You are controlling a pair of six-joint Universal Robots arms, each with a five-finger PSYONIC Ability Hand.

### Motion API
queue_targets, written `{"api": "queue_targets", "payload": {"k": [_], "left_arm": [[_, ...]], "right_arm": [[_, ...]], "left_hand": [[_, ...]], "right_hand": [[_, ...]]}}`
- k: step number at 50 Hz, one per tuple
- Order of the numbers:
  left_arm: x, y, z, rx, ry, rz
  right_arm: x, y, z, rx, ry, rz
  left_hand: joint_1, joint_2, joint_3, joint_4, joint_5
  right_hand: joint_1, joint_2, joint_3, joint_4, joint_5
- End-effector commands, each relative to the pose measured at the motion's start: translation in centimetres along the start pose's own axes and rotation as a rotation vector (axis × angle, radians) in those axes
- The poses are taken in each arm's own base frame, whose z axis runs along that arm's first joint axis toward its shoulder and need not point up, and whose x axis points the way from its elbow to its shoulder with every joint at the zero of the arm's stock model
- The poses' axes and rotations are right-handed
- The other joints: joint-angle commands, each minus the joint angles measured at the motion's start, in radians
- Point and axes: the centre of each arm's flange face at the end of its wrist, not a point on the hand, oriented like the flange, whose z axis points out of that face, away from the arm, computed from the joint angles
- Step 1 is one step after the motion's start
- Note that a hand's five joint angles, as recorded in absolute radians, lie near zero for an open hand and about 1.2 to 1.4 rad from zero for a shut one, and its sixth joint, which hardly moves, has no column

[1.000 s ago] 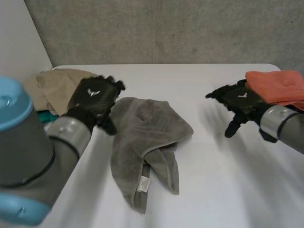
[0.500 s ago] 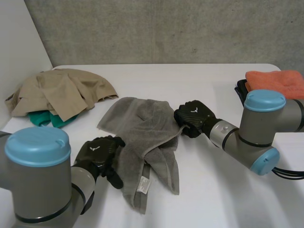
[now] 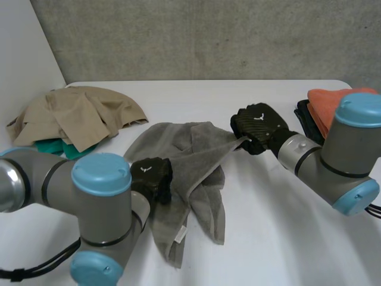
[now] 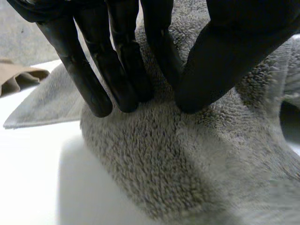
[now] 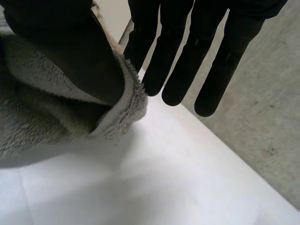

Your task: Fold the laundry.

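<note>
The grey towel (image 3: 189,156) lay rumpled in the middle of the white table (image 3: 274,232), one corner pinched by the right hand (image 3: 257,126) between thumb and fingers, its left edge clamped by the left hand (image 3: 152,179), apparently to stretch it flat for folding.

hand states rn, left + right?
Left hand: closed, pinching the grey towel at its edge.
Right hand: closed, pinching a corner of the towel between thumb and finger.
</note>
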Motion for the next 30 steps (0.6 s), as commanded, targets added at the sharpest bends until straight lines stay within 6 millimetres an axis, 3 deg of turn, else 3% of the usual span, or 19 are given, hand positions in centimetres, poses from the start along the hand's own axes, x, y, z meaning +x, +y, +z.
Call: {"api": "queue_targets", "payload": {"k": [1,2,4,5,6,7,8,11,12,15,18,19,21,22,23,28,30], "left_arm": [[0.1,-3.1,0.7,0.082,0.0,-0.019],[0.1,-3.8,0.4,0.097,0.0,-0.022],[-0.3,-7.4,-1.3,0.182,0.005,-0.041],[-0.5,-8.5,-1.9,0.211,0.005,-0.047],[-0.7,-9.5,-2.5,0.24,0.004,-0.051],[-1.1,-11.7,-3.7,0.305,0.0,-0.058],[-1.4,-12.7,-4.3,0.334,-0.004,-0.061],[-2.4,-15.9,-6.3,0.433,-0.007,-0.059],[-2.6,-16.5,-6.7,0.455,-0.004,-0.052],[-3.0,-17.9,-7.6,0.5,0.015,-0.011],[-3.4,-17.3,-7.3,0.469,0.018,0.008],[-3.7,-16.0,-6.9,0.411,0.021,0.014],[-3.5,-14.3,-6.7,0.343,0.028,0.018],[-3.5,-13.3,-6.7,0.305,0.029,0.022],[-3.4,-11.3,-6.5,0.233,0.035,0.026],[-2.2,-7.0,-6.8,0.097,0.068,0.035],[-1.5,-5.4,-7.2,0.051,0.09,0.047]], "right_arm": [[0.8,-2.1,-0.8,0.04,0.026,-0.019],[1.0,-2.8,-1.0,0.054,0.035,-0.028],[1.6,-4.6,-1.6,0.09,0.058,-0.048],[2.3,-6.8,-2.5,0.132,0.089,-0.068],[2.6,-7.5,-2.9,0.145,0.101,-0.075],[2.9,-8.3,-3.3,0.162,0.116,-0.085],[3.4,-9.9,-4.1,0.194,0.14,-0.1],[3.8,-12.3,-5.5,0.237,0.165,-0.121],[3.8,-13.9,-6.6,0.268,0.175,-0.136],[3.7,-15.8,-7.9,0.307,0.183,-0.142],[3.4,-16.6,-8.7,0.311,0.18,-0.126],[3.2,-16.4,-8.7,0.301,0.174,-0.118],[2.9,-15.5,-8.7,0.268,0.16,-0.093],[2.9,-15.3,-8.6,0.261,0.157,-0.084],[2.8,-14.8,-8.4,0.244,0.152,-0.072],[2.6,-11.3,-6.5,0.142,0.151,-0.033],[3.0,-11.0,-6.3,0.129,0.177,-0.03]], "left_hand": [[0.226,0.247,0.255,0.254,0.264],[0.226,0.247,0.255,0.254,0.264],[0.226,0.247,0.255,0.254,0.264],[0.226,0.247,0.255,0.254,0.264],[0.226,0.247,0.255,0.254,0.264],[0.226,0.247,0.255,0.254,0.264],[0.226,0.247,0.255,0.254,0.264],[0.226,0.247,0.255,0.254,0.264],[0.226,0.247,0.255,0.254,0.264],[0.226,0.247,0.255,0.254,0.264],[0.226,0.247,0.255,0.254,0.264],[0.2,0.221,0.229,0.228,0.238],[-0.349,-0.328,-0.32,-0.321,-0.312],[-0.506,-0.485,-0.477,-0.478,-0.468],[-0.525,-0.504,-0.496,-0.497,-0.487],[-0.712,-0.692,-0.683,-0.685,-0.675],[-0.733,-0.712,-0.704,-0.705,-0.696]], "right_hand": [[0.257,0.217,0.213,0.202,0.236],[0.257,0.217,0.213,0.202,0.236],[0.257,0.217,0.213,0.202,0.236],[0.257,0.217,0.213,0.202,0.236],[0.257,0.217,0.213,0.202,0.236],[0.257,0.217,0.213,0.202,0.236],[0.257,0.217,0.213,0.202,0.236],[0.257,0.217,0.213,0.202,0.236],[0.257,0.217,0.213,0.202,0.236],[0.257,0.217,0.213,0.202,0.236],[0.257,0.217,0.213,0.202,0.236],[0.257,0.217,0.213,0.202,0.236],[0.257,0.217,0.213,0.202,0.236],[0.257,0.217,0.213,0.202,0.236],[0.257,0.217,0.213,0.202,0.236],[0.257,0.217,0.213,0.202,0.236],[0.257,0.217,0.213,0.202,0.236]]}}
